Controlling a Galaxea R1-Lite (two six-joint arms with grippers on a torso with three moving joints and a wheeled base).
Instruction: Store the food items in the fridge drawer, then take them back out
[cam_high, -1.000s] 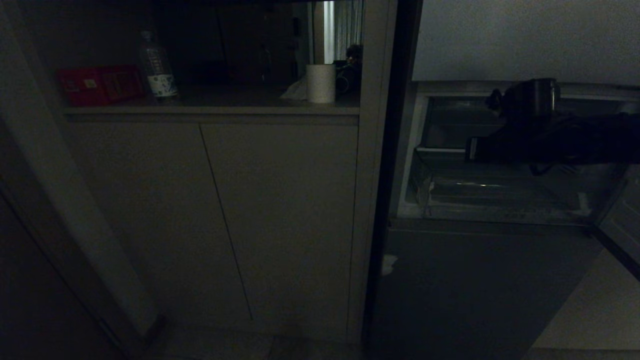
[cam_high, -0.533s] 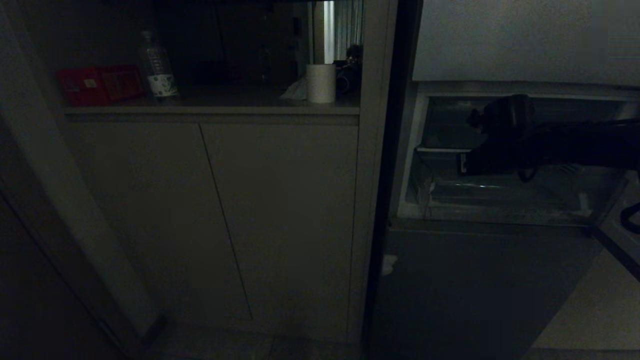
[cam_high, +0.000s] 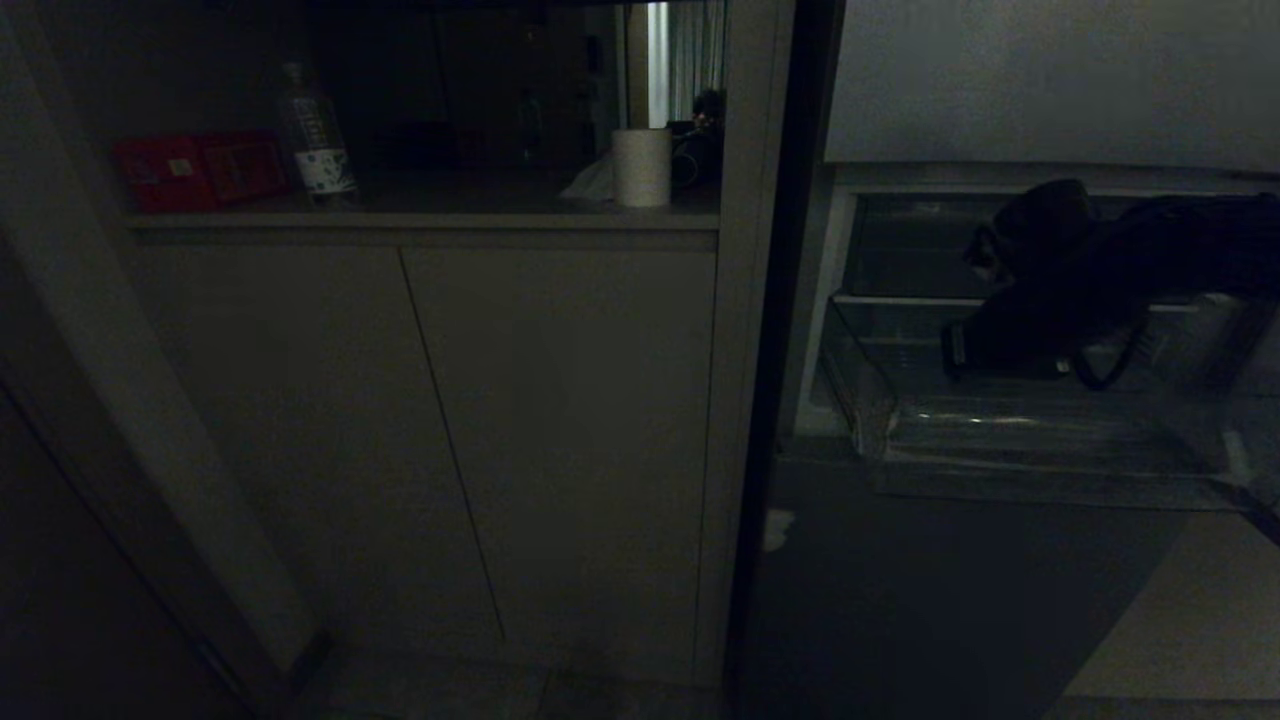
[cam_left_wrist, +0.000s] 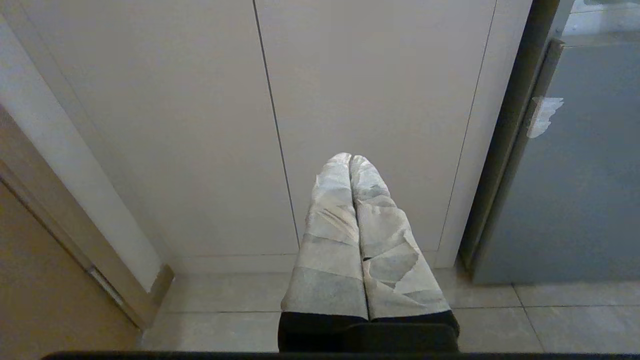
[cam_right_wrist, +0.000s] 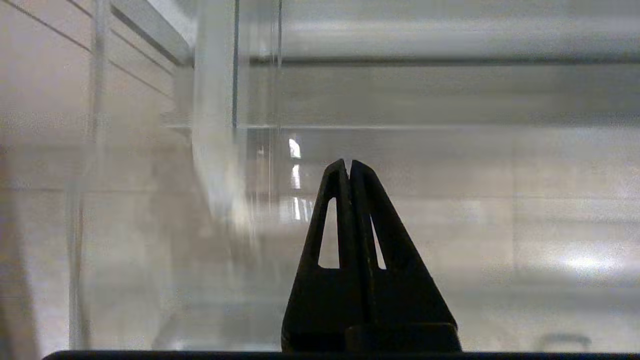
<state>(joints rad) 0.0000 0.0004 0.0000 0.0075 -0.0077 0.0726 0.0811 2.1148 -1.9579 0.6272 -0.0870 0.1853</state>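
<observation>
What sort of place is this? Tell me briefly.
Probably a home kitchen: a fridge with its clear drawer pulled out, pale cabinet doors beside it, and a counter niche holding a paper roll and a bottle.

A pale cabinet (cam_high: 430, 440) with two plain doors fills the dim middle of the head view, its countertop (cam_high: 420, 222) running along the top. On that countertop a red box (cam_high: 200, 170) sits at the far left end, with a clear bottle (cam_high: 315, 130) standing just beside it. Near the right end stands a white paper roll (cam_high: 641, 167), a crumpled tissue (cam_high: 592, 183) touching its left side. Tiled floor (cam_left_wrist: 225, 305) lies at the cabinet's foot.
</observation>
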